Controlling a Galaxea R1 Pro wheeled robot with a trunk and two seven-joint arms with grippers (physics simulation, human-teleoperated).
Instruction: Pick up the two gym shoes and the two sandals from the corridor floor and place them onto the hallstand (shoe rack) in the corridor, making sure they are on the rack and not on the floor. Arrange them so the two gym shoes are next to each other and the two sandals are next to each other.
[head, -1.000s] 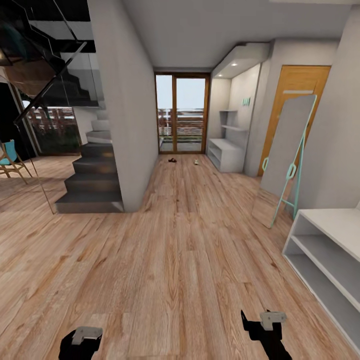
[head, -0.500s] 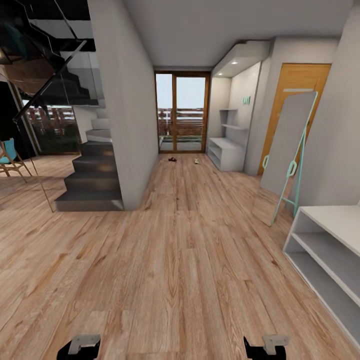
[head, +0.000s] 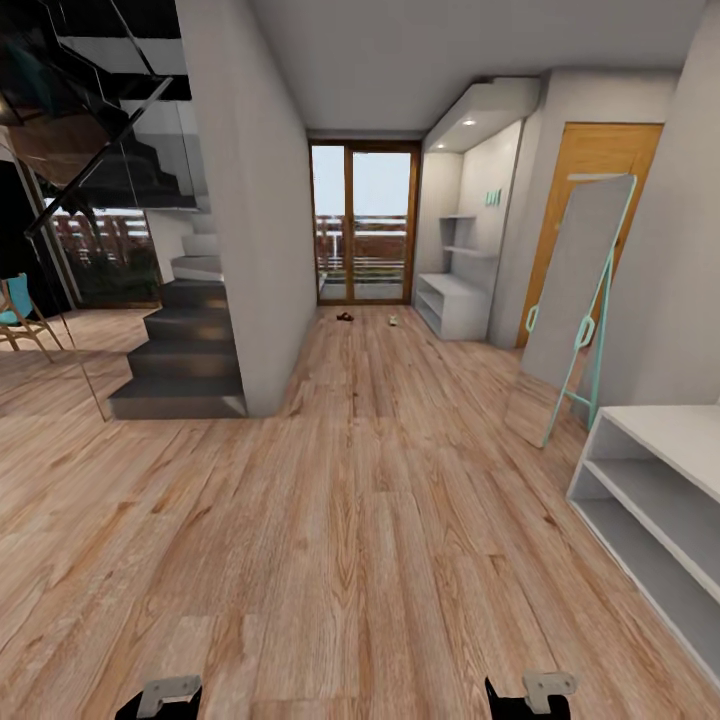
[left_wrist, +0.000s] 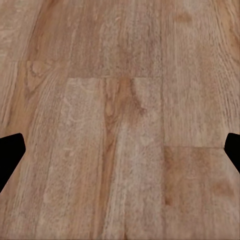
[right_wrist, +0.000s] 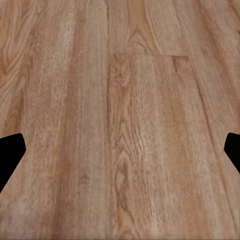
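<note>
- Gym shoes (head: 393, 322) & sandals (head: 344, 319): tiny at far end of corridor floor (head: 360, 520), just before glass balcony door (head: 363, 224); sandals = dark speck, gym shoes = pale speck beside it, a bit apart; too small for detail
- Hallstand (head: 655, 500): pale grey, two open shelf tiers, at right edge of head view, close to robot, well apart from the shoes
- 2nd grey rack (head: 452, 304) w/ teal letters above, far right, near the shoes
- Leaning mirror (head: 570, 300) w/ teal frame btw the two racks, orange-wood door (head: 590, 160) behind it
- Dark staircase (head: 185, 350) left of centre wall
- Left end effector (left_wrist: 120, 155): fingertips at both edges of left wrist view, spread wide, nothing btw them, bare planks below
- Right end effector (right_wrist: 120, 155): same, spread wide, holds nothing, over bare floor
</note>
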